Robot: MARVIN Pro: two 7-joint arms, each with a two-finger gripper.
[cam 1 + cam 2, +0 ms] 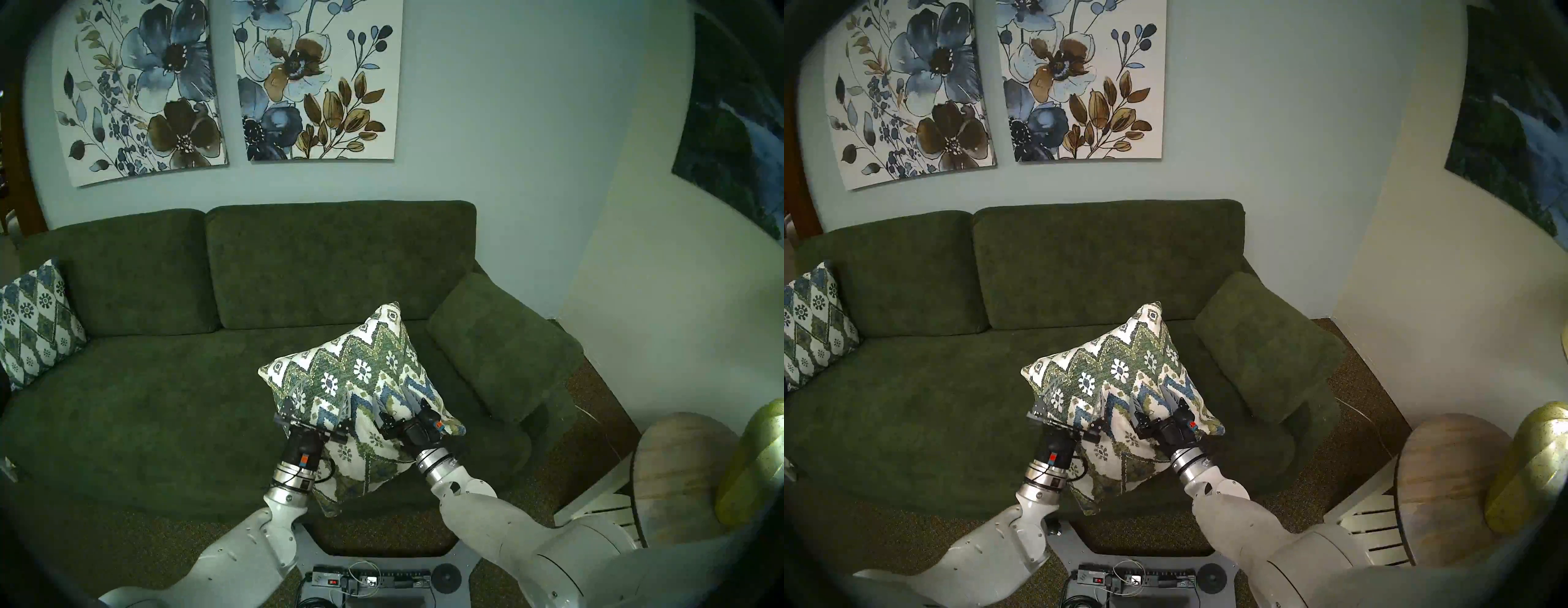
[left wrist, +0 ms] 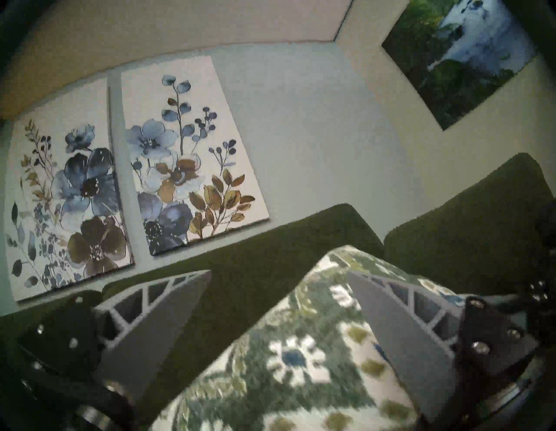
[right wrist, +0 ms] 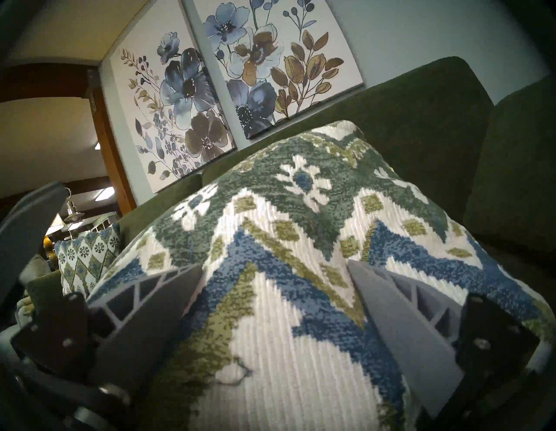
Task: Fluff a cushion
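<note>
Holds the cushion [image 1: 360,373] up above the seat of the dark green sofa [image 1: 169,403], tilted, with one corner pointing up toward the backrest and the opposite corner hanging low, behind and below both pairs of fingers. Shows the zigzag face with small flowers toward the head camera.

Grasps the cushion with the right fingers [image 3: 400,325]: spread wide, pressed into the blue and green zigzag near the cushion's right edge, with a bulge of fabric filling the gap between them and creases running away from the tips.

Leaves the left fingers [image 2: 391,325] released and wide apart at the cushion's left edge. Lays only one of them, the one nearer to the right fingers, flat on the patterned face; has the other finger free, apart from the fabric, with only sofa behind it. Takes just the border of the cushion into the gap between these two.

Beyond the fingertips: the sofa backrest, then two flower paintings [image 1: 314,85] on the wall above. Far to the left of the left fingers: a second patterned cushion [image 1: 34,322], leaning in the sofa corner. To the right of the right fingers: a plain green armrest cushion [image 1: 500,339], well apart.
</note>
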